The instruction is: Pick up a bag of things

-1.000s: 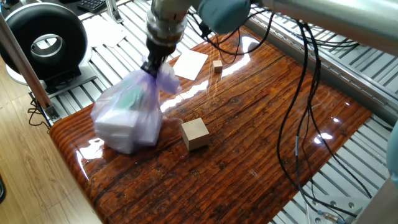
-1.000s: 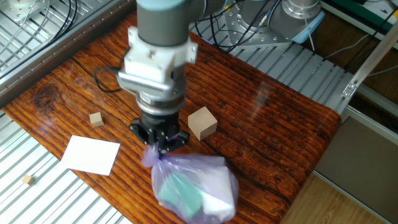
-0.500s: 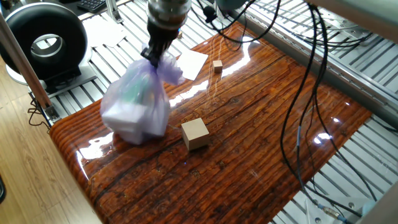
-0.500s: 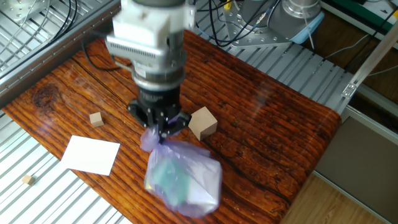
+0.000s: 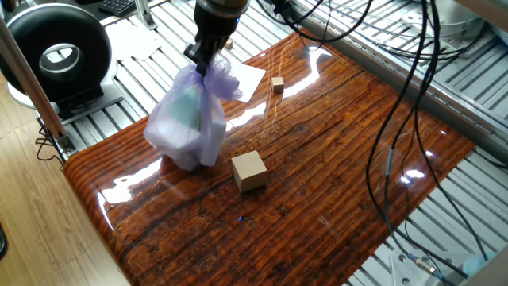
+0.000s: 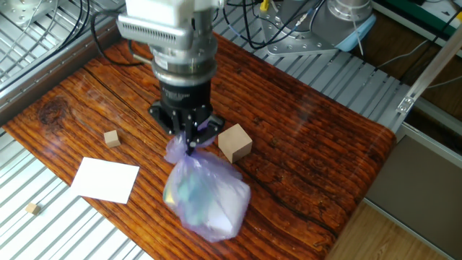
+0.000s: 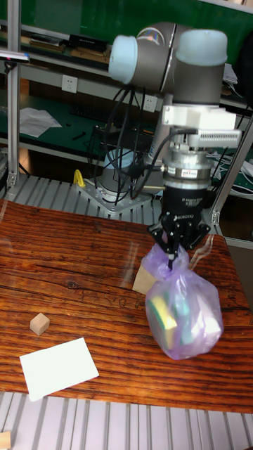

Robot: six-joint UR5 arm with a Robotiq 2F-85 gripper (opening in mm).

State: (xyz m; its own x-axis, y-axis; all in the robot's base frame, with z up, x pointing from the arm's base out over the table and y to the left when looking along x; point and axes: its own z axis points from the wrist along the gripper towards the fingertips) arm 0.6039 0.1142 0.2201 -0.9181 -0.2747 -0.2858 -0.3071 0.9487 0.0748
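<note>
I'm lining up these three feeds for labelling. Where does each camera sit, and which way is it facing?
One fixed view: high off one table corner, looking down the wooden table; gripper shows.
The other fixed view: high on the opposite side, looking down; wrist and gripper show.
Tall fixed view: lower, at the table's paper-side edge, facing the arm's base; nearly the whole arm shows.
All share the bulging pale-purple plastic bag and large tan wooden cube.

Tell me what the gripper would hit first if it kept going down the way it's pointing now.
The gripper points down at a slight tilt and is shut on the knotted top of the bag of things, so it would press into the bag's own bulging body first. Below that lies the wooden table; whether the bag has left it is unclear.
</note>
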